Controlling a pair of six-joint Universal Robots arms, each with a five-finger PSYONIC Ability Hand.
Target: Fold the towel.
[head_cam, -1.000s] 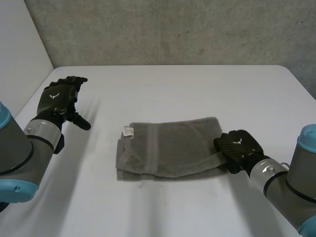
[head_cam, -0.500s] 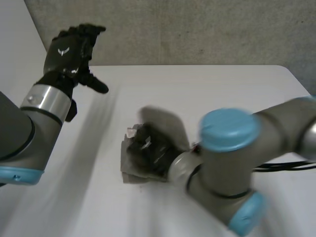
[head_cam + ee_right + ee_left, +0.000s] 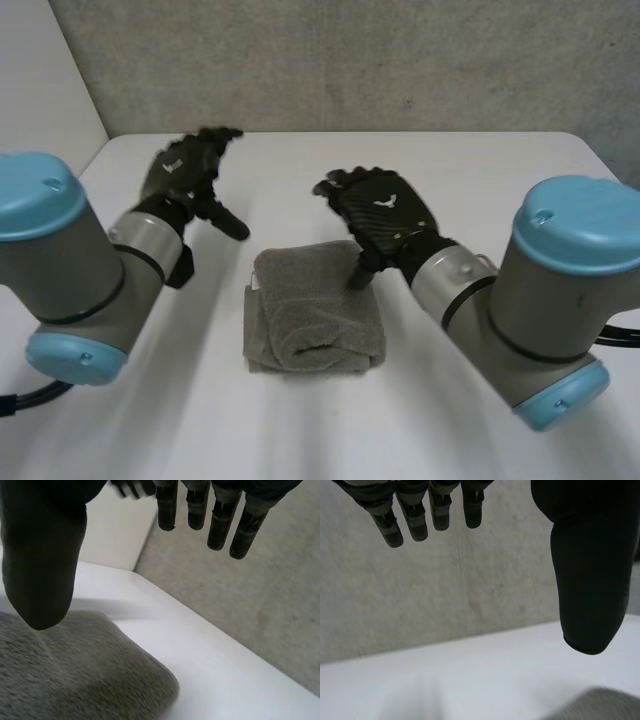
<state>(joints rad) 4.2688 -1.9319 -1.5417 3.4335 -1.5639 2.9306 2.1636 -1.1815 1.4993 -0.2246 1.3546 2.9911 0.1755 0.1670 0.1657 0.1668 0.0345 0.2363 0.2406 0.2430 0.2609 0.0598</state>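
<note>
Once spread flat, towel (image 3: pixel 315 310) now doubled.

The left hand (image 3: pixel 188 172) is being held raised at the end of the left arm (image 3: pixel 60 270). Its fingers (image 3: pixel 390 522) are being kept loosely extended and its thumb (image 3: pixel 590 580) is being spread apart from them, with nothing being gripped. The right hand (image 3: pixel 382 215) is being held palm-down ahead of the right arm (image 3: pixel 550 290). Its fingers (image 3: pixel 220 525) are being kept straight and its thumb (image 3: pixel 42 555) is being pointed downward, with nothing being clasped.
</note>
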